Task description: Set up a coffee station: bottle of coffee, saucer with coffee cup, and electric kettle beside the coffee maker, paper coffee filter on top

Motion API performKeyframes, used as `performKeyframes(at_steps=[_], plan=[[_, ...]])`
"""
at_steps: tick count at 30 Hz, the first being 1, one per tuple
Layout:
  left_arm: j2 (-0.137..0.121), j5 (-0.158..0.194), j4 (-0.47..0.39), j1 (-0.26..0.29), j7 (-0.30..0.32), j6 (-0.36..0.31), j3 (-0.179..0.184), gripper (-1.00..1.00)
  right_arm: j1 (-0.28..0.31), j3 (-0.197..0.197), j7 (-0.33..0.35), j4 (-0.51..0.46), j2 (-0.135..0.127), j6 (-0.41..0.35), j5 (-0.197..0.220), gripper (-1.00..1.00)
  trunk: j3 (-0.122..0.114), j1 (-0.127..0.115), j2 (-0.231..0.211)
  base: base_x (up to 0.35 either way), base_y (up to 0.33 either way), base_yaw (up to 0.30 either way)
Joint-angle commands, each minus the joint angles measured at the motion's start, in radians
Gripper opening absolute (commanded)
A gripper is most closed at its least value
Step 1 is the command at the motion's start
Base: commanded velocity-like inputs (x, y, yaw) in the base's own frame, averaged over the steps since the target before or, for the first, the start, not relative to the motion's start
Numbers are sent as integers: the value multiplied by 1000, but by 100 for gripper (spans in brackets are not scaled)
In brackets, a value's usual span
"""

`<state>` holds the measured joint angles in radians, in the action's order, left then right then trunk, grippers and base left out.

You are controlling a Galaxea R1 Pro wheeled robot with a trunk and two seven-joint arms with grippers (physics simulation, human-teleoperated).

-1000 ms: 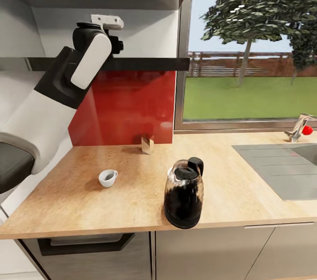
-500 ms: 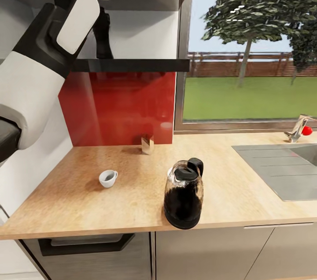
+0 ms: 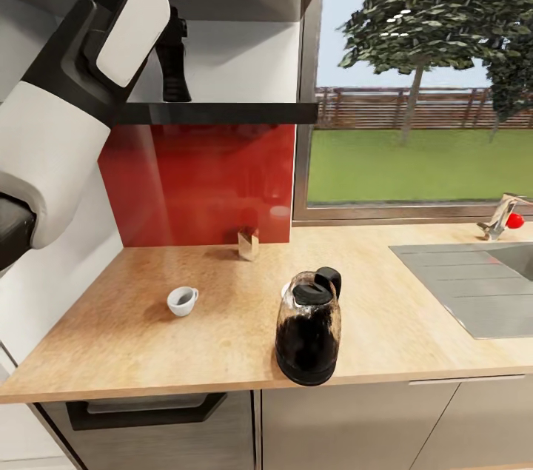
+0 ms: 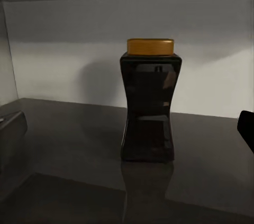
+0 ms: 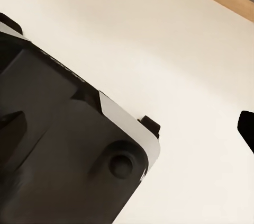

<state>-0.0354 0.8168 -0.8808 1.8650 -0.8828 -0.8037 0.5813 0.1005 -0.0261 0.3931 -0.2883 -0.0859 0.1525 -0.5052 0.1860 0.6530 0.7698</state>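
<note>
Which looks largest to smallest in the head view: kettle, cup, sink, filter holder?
1. Sink, though the frame's edge cuts it off.
2. Kettle, nearest the camera, which enlarges it.
3. Cup and filter holder look about alike; the holder stands farther back, so I would not rank them.

Left arm [image 3: 81, 92] raised high, fingers [image 3: 175, 70] pointing level into the shelf

I see a glossy black coffee bottle [image 4: 150, 106] with an amber-gold lid [image 4: 151, 47] on a dark grey shelf [image 4: 63, 144]. Below, a white cup [image 3: 181, 300], a dark kettle [image 3: 309, 329], a light wood countertop [image 3: 222, 322], a red backsplash [image 3: 207, 181].
</note>
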Motion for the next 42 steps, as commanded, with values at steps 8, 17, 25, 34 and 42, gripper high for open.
performKeyframes(at_steps=[8,17,25,34,42], plan=[[-2,10,-6,2,-10,-1,5,100,1,-3,4,0,0,4,-7,100,-8,-11,-20,0,0,0],[-11,10,-1,2,-10,1,-6,100,1,-3,3,0,0,4,-7,100,-8,-11,-20,30,0,0],[-22,10,4,2,-10,1,-6,100,1,-3,3,0,0,4,-7,100,-8,-11,-20,89,0,0],[-24,11,20,2,-9,4,-5,100,1,-3,3,0,0,5,-7,100,-8,-11,-20,74,-6,0],[-24,11,74,1,56,84,4,100,1,-3,3,0,0,5,-7,100,-8,-11,-20,3,-126,0]])
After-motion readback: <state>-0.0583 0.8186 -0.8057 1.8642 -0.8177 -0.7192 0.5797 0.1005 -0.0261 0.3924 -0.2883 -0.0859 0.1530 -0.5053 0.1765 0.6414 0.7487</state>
